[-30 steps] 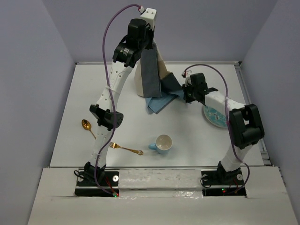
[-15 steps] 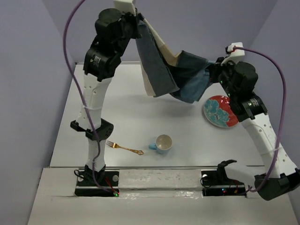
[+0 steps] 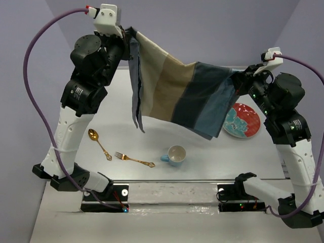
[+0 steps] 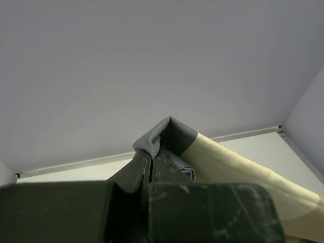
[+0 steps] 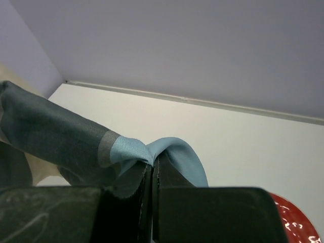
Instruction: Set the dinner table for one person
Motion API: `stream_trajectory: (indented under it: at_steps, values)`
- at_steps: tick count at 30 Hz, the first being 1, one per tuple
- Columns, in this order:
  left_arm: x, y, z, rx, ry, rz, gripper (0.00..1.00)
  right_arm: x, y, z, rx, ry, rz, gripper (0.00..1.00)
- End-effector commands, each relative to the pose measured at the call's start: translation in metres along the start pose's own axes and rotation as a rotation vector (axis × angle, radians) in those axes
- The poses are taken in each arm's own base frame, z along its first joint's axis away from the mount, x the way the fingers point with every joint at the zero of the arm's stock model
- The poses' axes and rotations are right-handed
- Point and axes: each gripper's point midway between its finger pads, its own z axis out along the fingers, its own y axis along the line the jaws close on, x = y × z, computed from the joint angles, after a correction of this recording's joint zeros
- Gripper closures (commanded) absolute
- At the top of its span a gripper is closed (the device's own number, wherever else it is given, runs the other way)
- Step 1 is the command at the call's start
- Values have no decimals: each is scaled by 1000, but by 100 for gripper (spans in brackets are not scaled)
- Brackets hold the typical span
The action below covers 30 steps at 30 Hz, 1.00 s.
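Note:
The striped cloth mat (image 3: 182, 93), grey, beige, dark grey and blue, hangs stretched in the air above the white dinner table (image 3: 152, 142). My left gripper (image 3: 130, 34) is shut on its grey corner (image 4: 164, 136) at the upper left. My right gripper (image 3: 238, 77) is shut on its blue corner (image 5: 172, 152) at the right. On the table lie a gold spoon (image 3: 98, 142), a gold fork (image 3: 134, 159), a light blue cup (image 3: 175, 155) and a red and blue patterned plate (image 3: 242, 120), partly behind the mat.
Grey walls close the table on the left, back and right. The plate's red rim (image 5: 298, 223) shows at the lower right of the right wrist view. The arm bases (image 3: 172, 195) sit along the near edge.
Both arms have risen and drawn apart. The mat, bunched a second ago, now hangs spread between the two grippers. The left arm moved left, uncovering the spoon.

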Motion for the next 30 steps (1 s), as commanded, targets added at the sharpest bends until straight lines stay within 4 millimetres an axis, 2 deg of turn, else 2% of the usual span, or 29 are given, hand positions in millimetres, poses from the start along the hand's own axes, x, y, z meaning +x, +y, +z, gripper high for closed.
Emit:
stream_trajectory:
  at_steps: [1, 3, 6, 9, 10, 13, 14, 15, 16, 17, 18, 19, 20, 21, 22, 23, 24, 26, 27, 28, 29, 30]
  values:
    - [-17, 11, 20, -82, -133, 3, 100, -14, 9, -1, -36, -15, -4, 100]
    - [-14, 14, 27, -106, -113, 7, 100, -9, 3, 7, -10, 1, -21, 100]
    - [7, 18, 41, -143, -70, 17, 100, -6, -8, 16, 46, 4, -46, 100]
    - [28, 32, 53, -185, -47, -6, 100, 6, -12, 34, 64, 33, -58, 100]
    - [35, 45, 58, -213, -40, -11, 100, 12, -14, 45, 67, 46, -66, 100]
    - [60, 64, 78, -233, -3, -43, 100, 18, -20, 67, 91, 50, -86, 100]
    - [61, 79, 84, -238, -2, -70, 100, 30, -25, 87, 108, 76, -116, 100]
    - [79, 86, 97, -241, 32, -72, 100, 23, -26, 97, 113, 67, -141, 100]
    - [86, 93, 105, -249, 45, -80, 100, 24, -28, 107, 121, 70, -154, 100]
    - [79, 104, 111, -246, 31, -89, 100, 38, -33, 131, 132, 109, -178, 100]
    - [88, 109, 117, -248, 61, -87, 100, 11, -29, 139, 127, 52, -184, 100]
    - [111, 116, 137, -252, 109, -88, 100, 1, -27, 148, 122, 33, -196, 100]
    - [114, 115, 146, -222, 123, -112, 100, -11, -30, 157, 128, 10, -204, 100]
    - [79, 122, 144, -214, 71, -126, 100, -6, -32, 178, 133, 24, -219, 100]
    - [92, 125, 162, -202, 91, -137, 100, -54, -27, 174, 137, -77, -223, 100]
    - [80, 122, 165, -177, 70, -143, 100, -65, -28, 176, 143, -95, -253, 100]
    - [31, 119, 155, -157, -43, -146, 100, -74, -26, 178, 138, -116, -264, 100]
    - [17, 125, 152, -155, -85, -149, 100, -89, -22, 171, 118, -153, -288, 100]
    - [15, 119, 152, -120, -86, -138, 100, -83, -19, 172, 99, -146, -296, 100]
    - [20, 118, 153, -111, -71, -115, 100, -85, -15, 160, 76, -160, -303, 100]
    - [26, 116, 155, -98, -51, -110, 100, -81, -6, 161, 24, -192, -312, 100]
    - [48, 118, 161, -101, 2, -110, 100, -14, -12, 174, -1, -67, -313, 100]
